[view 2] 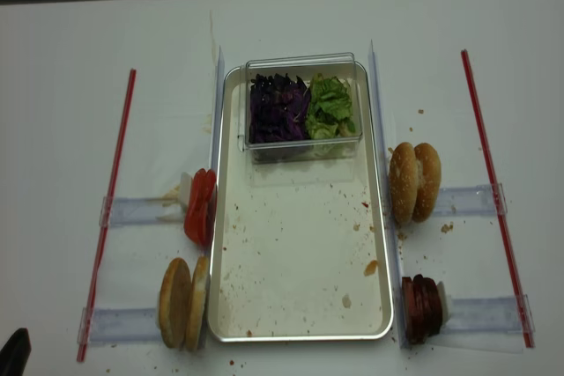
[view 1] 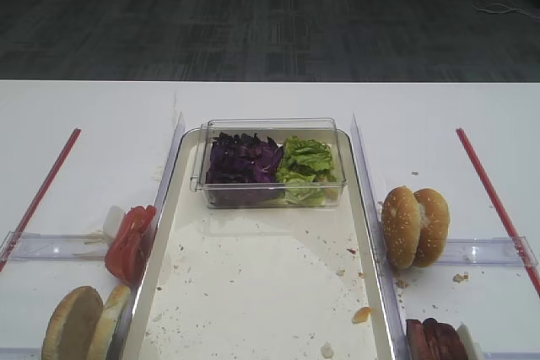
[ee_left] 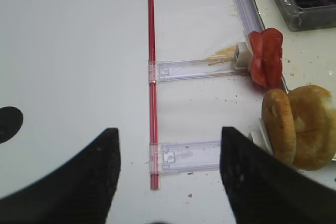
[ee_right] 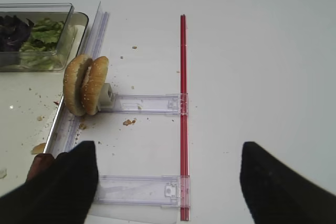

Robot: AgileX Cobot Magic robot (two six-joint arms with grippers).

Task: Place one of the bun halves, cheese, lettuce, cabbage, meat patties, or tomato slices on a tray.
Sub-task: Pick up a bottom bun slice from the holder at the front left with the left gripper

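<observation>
The tray (view 2: 231,217) lies lengthwise in the middle, its bottom crumb-speckled and bare. At its far end a clear box holds purple cabbage (view 2: 278,107) and green lettuce (view 2: 330,103). Left of the tray stand red tomato slices (view 2: 201,206) and two plain bun halves (view 2: 183,302) on edge. Meat patties (view 2: 423,308) stand on its right. No cheese shows. My left gripper (ee_left: 169,131) hangs open over the table, left of the bun halves (ee_left: 302,127) and tomato slices (ee_left: 266,56). My right gripper (ee_right: 169,148) is open and empty too, right of the tray.
Two sesame-seeded bun halves (view 2: 414,180) stand on edge right of the tray. Red strips (view 2: 107,209) (view 2: 493,191) run along both outer sides, joined to clear plastic holders (ee_left: 189,69) (ee_right: 144,103). Crumbs lie scattered on the white table.
</observation>
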